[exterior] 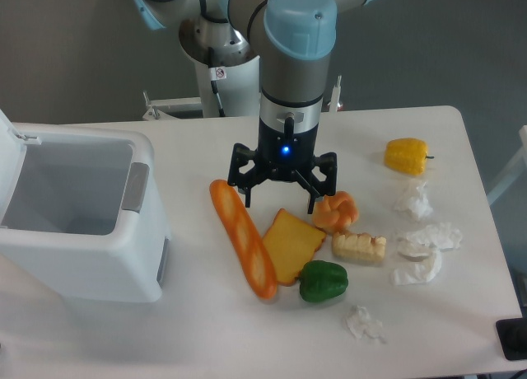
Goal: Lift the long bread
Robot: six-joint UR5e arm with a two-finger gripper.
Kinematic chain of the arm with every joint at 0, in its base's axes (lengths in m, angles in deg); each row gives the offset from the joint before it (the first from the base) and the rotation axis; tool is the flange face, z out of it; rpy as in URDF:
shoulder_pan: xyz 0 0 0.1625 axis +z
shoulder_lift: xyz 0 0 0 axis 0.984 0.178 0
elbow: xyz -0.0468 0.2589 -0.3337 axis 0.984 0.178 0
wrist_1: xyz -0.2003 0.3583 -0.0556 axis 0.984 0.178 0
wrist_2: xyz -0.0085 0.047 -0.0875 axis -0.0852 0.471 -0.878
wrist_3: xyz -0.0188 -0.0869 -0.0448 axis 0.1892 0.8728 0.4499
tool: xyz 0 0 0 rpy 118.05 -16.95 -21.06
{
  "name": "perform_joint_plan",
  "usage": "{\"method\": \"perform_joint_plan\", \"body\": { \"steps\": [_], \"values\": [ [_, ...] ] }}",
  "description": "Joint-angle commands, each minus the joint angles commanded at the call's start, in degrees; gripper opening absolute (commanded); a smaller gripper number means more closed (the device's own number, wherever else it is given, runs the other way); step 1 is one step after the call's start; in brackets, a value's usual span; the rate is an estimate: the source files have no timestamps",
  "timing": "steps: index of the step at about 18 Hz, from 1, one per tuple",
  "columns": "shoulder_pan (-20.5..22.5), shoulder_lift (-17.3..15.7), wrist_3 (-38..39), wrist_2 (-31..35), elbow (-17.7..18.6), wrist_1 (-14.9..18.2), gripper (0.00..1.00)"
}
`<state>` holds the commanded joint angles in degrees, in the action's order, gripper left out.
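While the gripper (278, 199) hung with jaws spread apart above the table (206, 329), the long bread (243, 239), slim, glossy orange with pale diagonal slashes, lay flat beside a toast slice (292, 245). Crumpled white paper (420, 231) dotted the smooth white surface.

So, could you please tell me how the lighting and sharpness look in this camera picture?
Fixed camera view: soft, even light with faint shadows under the long orange toy baguette and glossy green toy pepper; a blue indicator light glows above the black two-finger gripper; the food is in focus.
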<state>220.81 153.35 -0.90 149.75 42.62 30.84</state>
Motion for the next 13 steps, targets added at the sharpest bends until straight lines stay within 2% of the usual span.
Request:
{"method": "perform_joint_plan", "body": {
  "steps": [7,11,13],
  "values": [
    [-0.17,0.44,0.09,0.0,-0.35,-0.09,1.0],
    [-0.26,0.79,0.44,-0.26,0.79,-3.77,1.0],
    [-0.26,1.75,1.23,-0.35,1.05,-4.13,1.0]
  ]
}}
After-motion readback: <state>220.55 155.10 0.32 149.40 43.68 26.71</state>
